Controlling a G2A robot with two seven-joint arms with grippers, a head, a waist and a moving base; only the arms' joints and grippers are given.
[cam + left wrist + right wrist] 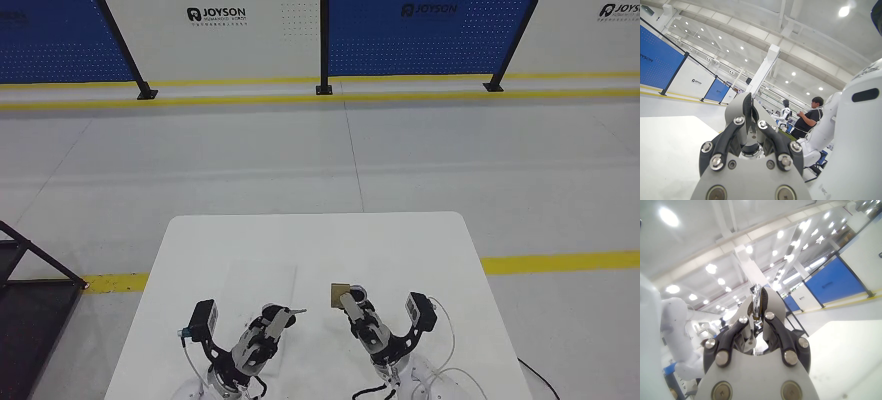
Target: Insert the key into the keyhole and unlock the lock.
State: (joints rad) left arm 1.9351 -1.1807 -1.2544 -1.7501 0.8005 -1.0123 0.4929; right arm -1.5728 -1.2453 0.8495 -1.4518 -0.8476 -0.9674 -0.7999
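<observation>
Holding before insertion: right gripper [351, 301] clamps the lock [341, 295] by its shackle. Left gripper [283, 317] is closed on the key [297, 311], which pokes toward the lock but stays apart from it. Next move likely needs key-to-keyhole alignment, then push and turn.

There is one white desk [250, 250]. There are two claws over it, a left claw [285, 315] and a right claw [351, 301]. There is one gold lock [342, 294], pinched in the right claw. There is one little key [297, 311], pinched in the left claw.
</observation>
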